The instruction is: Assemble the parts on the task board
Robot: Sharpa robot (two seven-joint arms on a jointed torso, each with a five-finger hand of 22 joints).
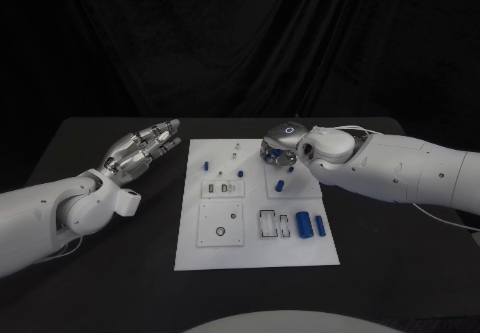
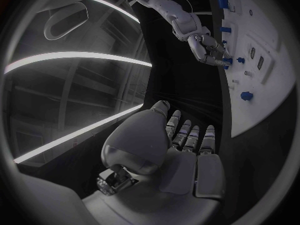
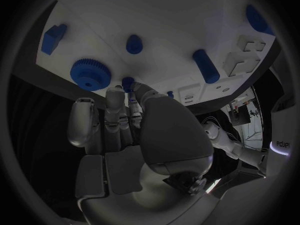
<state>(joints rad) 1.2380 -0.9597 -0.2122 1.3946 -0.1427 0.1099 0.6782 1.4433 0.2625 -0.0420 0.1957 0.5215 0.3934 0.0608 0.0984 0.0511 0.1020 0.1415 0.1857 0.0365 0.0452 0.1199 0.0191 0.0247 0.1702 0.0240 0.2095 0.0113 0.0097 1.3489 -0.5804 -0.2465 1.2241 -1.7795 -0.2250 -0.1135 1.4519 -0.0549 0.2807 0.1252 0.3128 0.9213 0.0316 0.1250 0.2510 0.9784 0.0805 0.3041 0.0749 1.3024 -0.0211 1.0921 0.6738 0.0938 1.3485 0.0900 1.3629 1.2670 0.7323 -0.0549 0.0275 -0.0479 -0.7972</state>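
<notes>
My right robot hand (image 1: 278, 154) hangs over the far right part of the task board (image 1: 255, 253), fingers curled downward, and in my right wrist view the fingertips (image 3: 129, 92) are together around a small blue peg (image 3: 128, 82) that stands close to the board's face; I take it that I am pinching it, though the contact itself is partly hidden by my own fingers. My left robot hand (image 1: 140, 151) is off the board to its left, above the black surface (image 1: 100, 277), fingers straight and apart, holding nothing. Around the peg lie the other parts: a blue gear (image 3: 90, 74), a squarish blue block (image 3: 54, 38), a short blue stud (image 3: 134, 44) and a longer blue cylinder (image 3: 205, 65); nearer my body a blue cylinder (image 1: 319, 225) rests by the white slots. These pieces look like hard, light plastic, so I expect no give and little weight, but smooth round sides that could roll or slip out of a loose pinch. I judge the best hold on the peg is across its sides near the top, leaving the lower end free to enter a hole. The gear I would take by its toothed rim, where the fingers have something to bite on.
</notes>
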